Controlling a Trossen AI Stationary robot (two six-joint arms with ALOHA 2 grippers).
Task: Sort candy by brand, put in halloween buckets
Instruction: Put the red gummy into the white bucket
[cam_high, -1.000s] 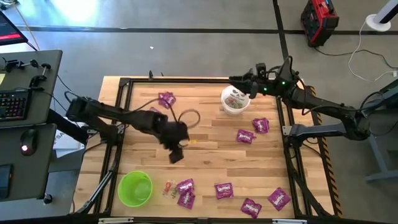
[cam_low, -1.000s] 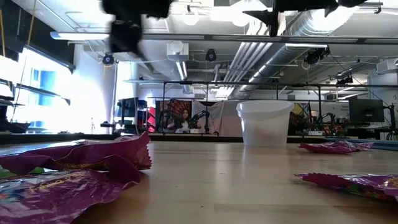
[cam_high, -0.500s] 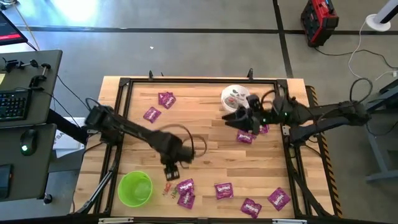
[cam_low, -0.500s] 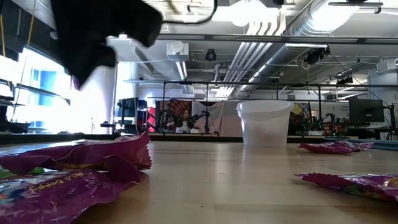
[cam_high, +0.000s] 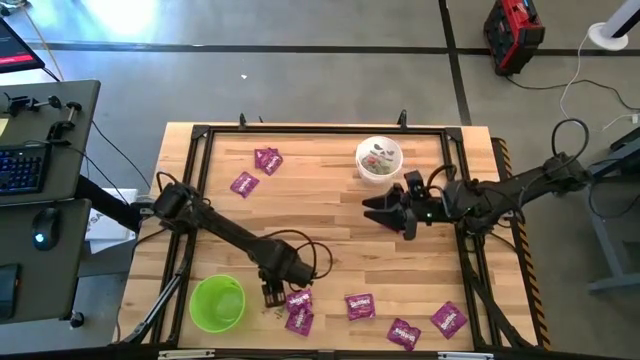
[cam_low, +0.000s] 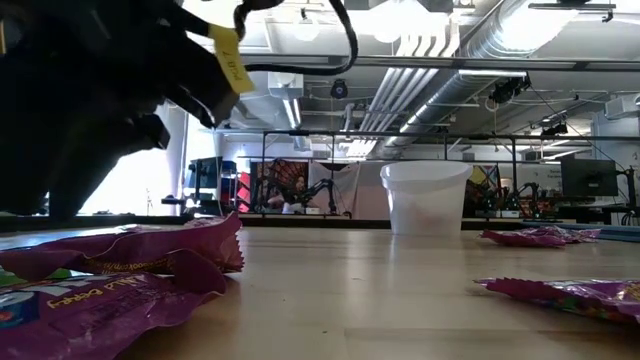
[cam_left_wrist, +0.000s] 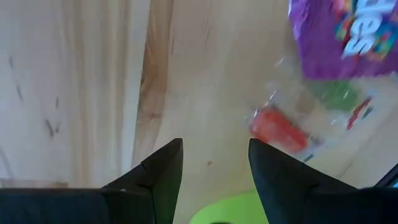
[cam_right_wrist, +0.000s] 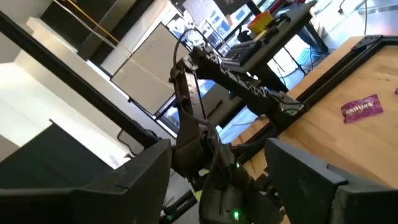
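Down by the table's front edge, the left gripper (cam_high: 272, 293) hangs with its dark fingers parted and empty over small clear-wrapped red and green sweets (cam_left_wrist: 292, 121), just beside crinkly square purple packets (cam_high: 297, 309) and the round lime-green plastic pail (cam_high: 217, 303). Farther back, the right gripper (cam_high: 372, 207) hovers spread and empty, pointing leftward near the white pail (cam_high: 379, 160).

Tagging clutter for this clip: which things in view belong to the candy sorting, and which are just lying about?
Belongs to the job:
purple candy packets
small clear-wrapped sweets
lime green bucket
white bucket
left claw, open above the small sweets
right claw, open, mid-table

Lying about:
keyboard
mouse
red case on the floor
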